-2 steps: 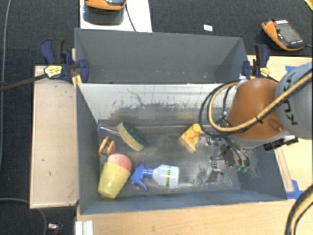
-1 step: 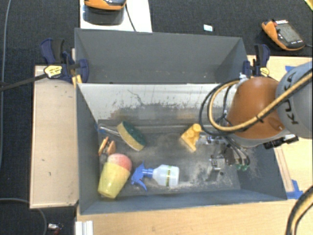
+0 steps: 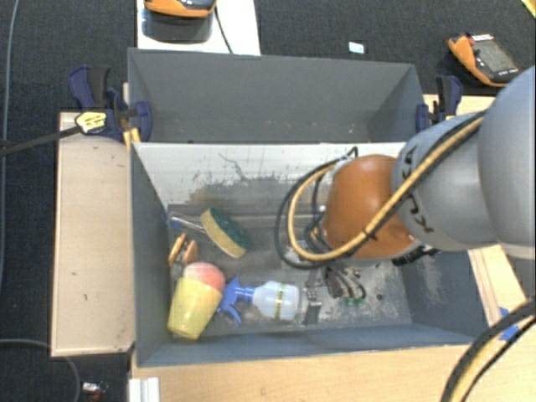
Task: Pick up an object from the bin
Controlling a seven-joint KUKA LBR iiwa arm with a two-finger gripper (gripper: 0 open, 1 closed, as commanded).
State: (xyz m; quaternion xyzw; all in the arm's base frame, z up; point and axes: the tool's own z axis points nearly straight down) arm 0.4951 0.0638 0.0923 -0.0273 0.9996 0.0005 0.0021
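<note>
Gripper (image 3: pixel 337 286) is found low over the floor of the grey bin (image 3: pixel 268 99), under the arm's orange cover (image 3: pixel 364 208) and its looped cables (image 3: pixel 291 212). Whether it is open or closed cannot be told, as its tip is largely screened by the cover. Nothing can be made out in its grasp.

Taken from the left, two small orange pieces (image 3: pixel 180 249) are seen against the foot of the left wall; their kind cannot be made out. Just below them a yellow cup (image 3: pixel 189 310) lies on its side in the near left corner, and a peach-coloured ball (image 3: pixel 203 273) is lodged at its upper end, touching it. A round sponge (image 3: pixel 224 231), yellow with a green face, is propped where the back wall meets the floor. These things are judged to be gathered here because the walls slope inward and anything loose is fed down to the floor and its corners.

Further right, a small white spray bottle (image 3: pixel 274 300) with a blue trigger lies on its side along the near wall, its trigger end towards the cup. It is the thing nearest the gripper, which stands just beside its right end. It is therefore judged the likeliest thing to be picked, though no grasp has yet been made.
</note>
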